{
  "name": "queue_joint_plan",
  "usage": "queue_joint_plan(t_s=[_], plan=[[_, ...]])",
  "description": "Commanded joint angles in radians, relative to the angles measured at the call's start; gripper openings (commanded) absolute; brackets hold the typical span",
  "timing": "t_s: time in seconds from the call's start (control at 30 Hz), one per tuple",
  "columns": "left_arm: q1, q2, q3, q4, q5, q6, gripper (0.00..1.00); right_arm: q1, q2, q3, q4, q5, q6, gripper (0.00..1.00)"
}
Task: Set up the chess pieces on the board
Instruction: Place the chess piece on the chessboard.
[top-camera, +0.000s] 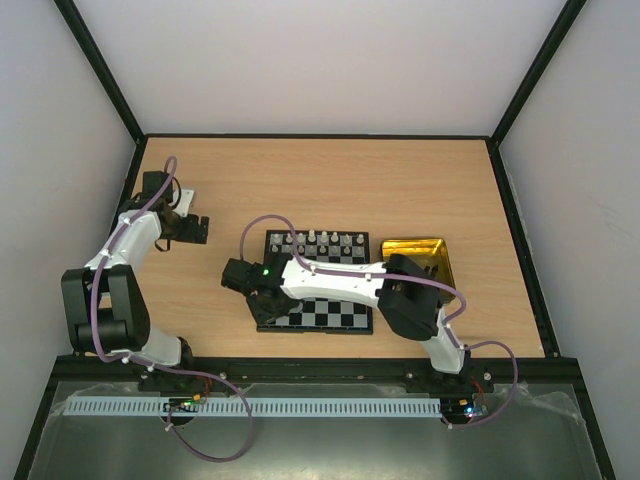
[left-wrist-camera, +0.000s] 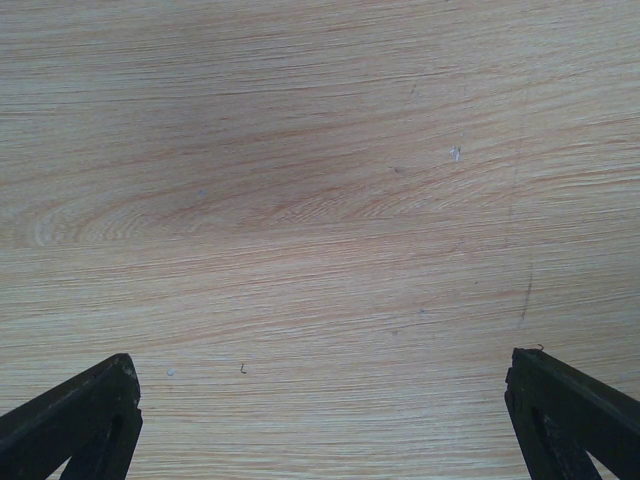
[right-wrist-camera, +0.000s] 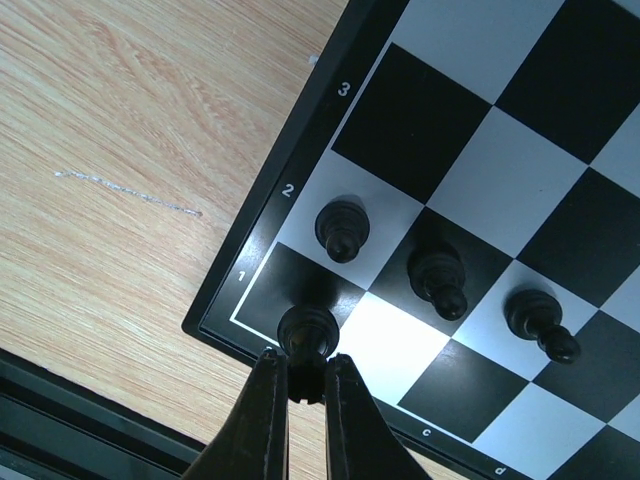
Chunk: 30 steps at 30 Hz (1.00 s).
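Four black pieces showed in the right wrist view, all gathered at one corner of the board. Three of them stood upright in a line on the second row, one to a square, side by side and not touching. The fourth, the corner piece, sat over the dark corner square of the first row. The right gripper was clenched on it, its two fingers pinched close with the piece's base just past their tips. We could not tell whether the piece rested on the square. From above we saw one board in the middle of the table, with the right gripper over its left side, towards the near edge. Two rows of white pieces ran along the board's far edge; we made out more than eight, too small for a sure count. One gold tray lay just beside the board's right edge, partly under the right arm, and we could not tell what it held. The left gripper hung well apart from the board, to the left over bare table. In its own view its two fingers were spread wide, released, with nothing between them.
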Motion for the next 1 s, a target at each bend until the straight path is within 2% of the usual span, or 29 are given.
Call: queue_joint_plan(t_s=[0.0,0.6,0.97], plan=[[0.005,-0.005,-0.014,-0.003,0.010,-0.002,0.99,0.014,0.024,-0.007,0.006,-0.003,-0.016,0.02],[0.011,-0.013,-0.016,-0.009,0.013,0.005,0.99,0.021,0.035,-0.008,0.007,-0.004,-0.021,0.02],[0.011,-0.010,-0.013,-0.008,0.013,0.007,0.99,0.021,0.035,-0.002,0.005,-0.002,-0.018,0.08]])
